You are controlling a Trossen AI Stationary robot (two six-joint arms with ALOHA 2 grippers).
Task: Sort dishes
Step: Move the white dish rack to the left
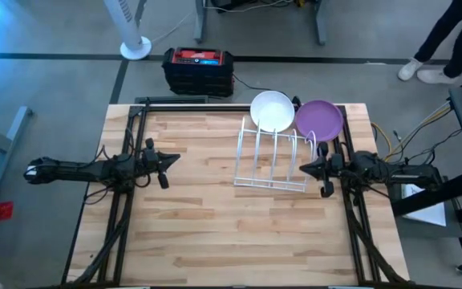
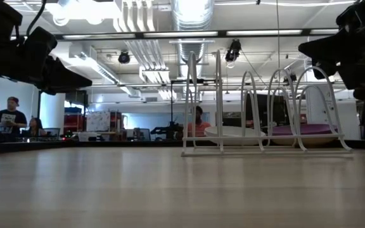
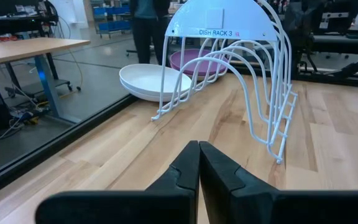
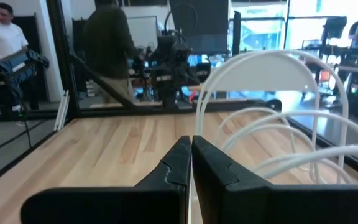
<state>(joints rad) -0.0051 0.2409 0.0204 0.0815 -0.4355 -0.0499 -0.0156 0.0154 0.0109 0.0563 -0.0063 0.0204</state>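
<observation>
Two dishes, round white plate (image 1: 272, 110) and purple plate (image 1: 319, 119), await you behind white wire rack (image 1: 272, 160) | left end effector (image 1: 165, 164) closed, empty | right end effector (image 1: 307, 170) closed, empty, nearest them.

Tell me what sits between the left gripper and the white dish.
Bare wooden table, then the white wire rack; the white dish lies just beyond the rack's far end. The high view shows it, left gripper shut.

Left arm is lying extended over the table's left side, its left gripper (image 1: 167, 160) hovering with fingers pressed together. Right arm is mirroring it at the right side, right gripper (image 1: 307, 168) likewise closed, empty.
</observation>
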